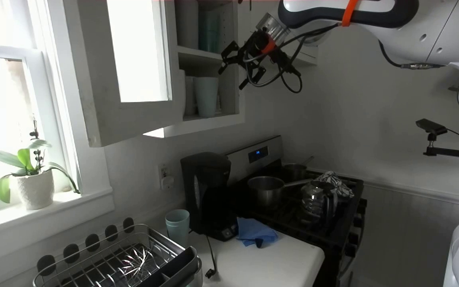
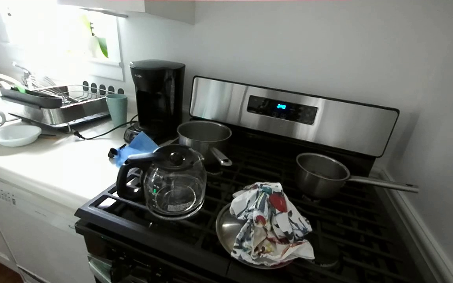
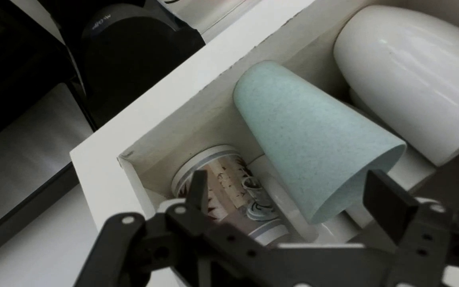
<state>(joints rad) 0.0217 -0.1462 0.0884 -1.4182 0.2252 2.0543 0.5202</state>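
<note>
In an exterior view, the robot arm (image 1: 412,44) was found extended to the front of a wall cabinet (image 1: 209,124), its jaws standing wide apart with nothing between them, near a pale teal tumbler (image 1: 206,97) upright on the bottom shelf (image 1: 189,118). The cabinet door (image 1: 136,119) stood open, presumably to admit the arm. An orange strap (image 1: 348,13) circled the arm, probably to restrain the cable (image 1: 320,30) running to the jaws. In an exterior view, no part of the arm appeared; a glass carafe (image 2: 175,184) stood on the stove (image 2: 195,243), away from its likely seat in the coffee maker (image 2: 157,78), and a floral cloth (image 2: 267,220) lay bunched over a steel pan (image 2: 226,230), reason not determined. In the wrist view, the tumbler stood mouth up between a white glazed cup (image 3: 408,79) and a patterned mug (image 3: 230,185), close to the shelf's front edge, a position judged convenient for reach. The jaws' spread was attributed to their bearing no load; no contact was observed.
</note>
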